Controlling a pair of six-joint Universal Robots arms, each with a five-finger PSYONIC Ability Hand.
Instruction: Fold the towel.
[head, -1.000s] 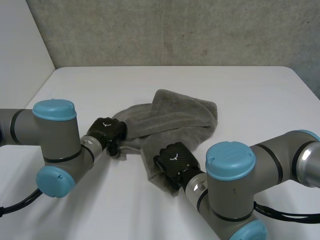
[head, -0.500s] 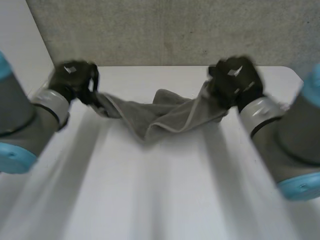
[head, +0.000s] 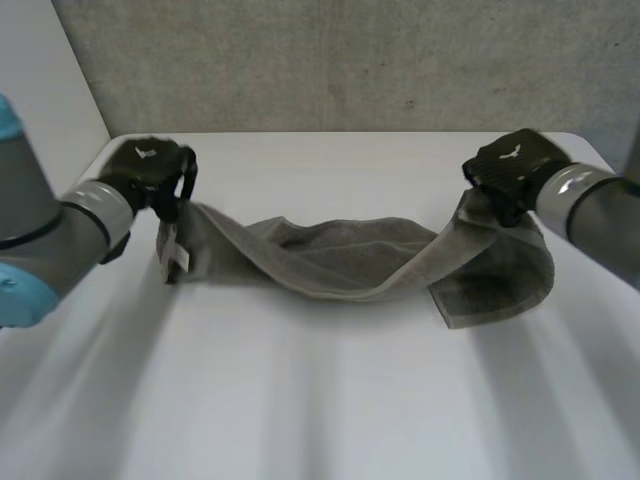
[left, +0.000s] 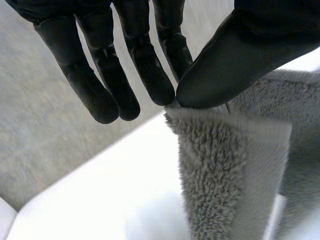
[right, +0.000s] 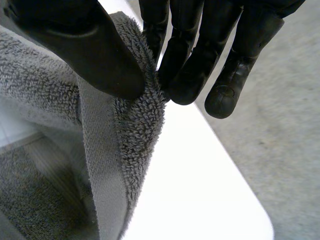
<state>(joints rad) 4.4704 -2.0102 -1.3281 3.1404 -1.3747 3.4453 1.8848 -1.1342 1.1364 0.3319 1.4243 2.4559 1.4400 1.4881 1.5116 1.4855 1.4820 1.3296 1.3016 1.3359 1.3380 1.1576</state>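
A grey towel (head: 340, 258) is held stretched between the two hands over the white surface (head: 320, 400), with its middle sagging in a long, bunched band; whether that band touches the surface cannot be told. The left hand (head: 150, 170) is raised at the towel's left end, near the far left corner of the surface. In the left wrist view a hemmed corner of the cloth is pinched between the thumb and the straight fingertips. The right hand (head: 510, 170) is raised at the opposite end, where an edge of the towel is likewise pinched between thumb and fingers. A doubled flap hangs below the right hand, and a small pale tag (head: 179, 257) is seen below the left.
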